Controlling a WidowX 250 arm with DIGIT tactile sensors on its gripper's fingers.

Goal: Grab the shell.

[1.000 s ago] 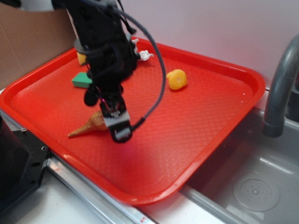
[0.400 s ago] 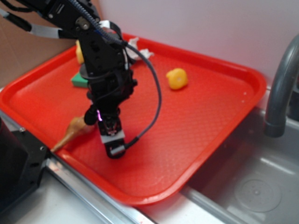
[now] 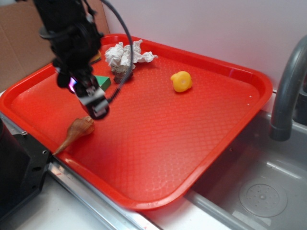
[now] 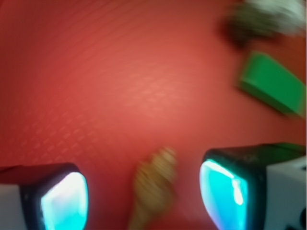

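**Q:** What is laid out here, and where is the shell?

**A:** A red tray (image 3: pixel 230 120) beside a sink (image 3: pixel 259 191). The shell (image 3: pixel 76 132), tan and spiral, lies on the tray near its rim at about 8 o'clock, its thin tail pointing to the rim. Crumpled white paper (image 3: pixel 125 52) over a dark rock (image 3: pixel 122 74), with a green block (image 3: pixel 101 82) beside them, sit towards 11 o'clock. A round yellow object (image 3: pixel 181 81) sits at about 1 o'clock.

**Q:** And the gripper?

**A:** The gripper (image 3: pixel 93 103) hangs just above the shell, apart from it. In the blurred wrist view its fingers (image 4: pixel 225 191) are spread, holding nothing, with the shell (image 4: pixel 153 189) low between them at 6 o'clock.

**Q:** Which step is this?

**A:** Seemingly the approach; nothing is grasped. The next move likely calls for lowering straight over the knobby body, not the tail, then closing.
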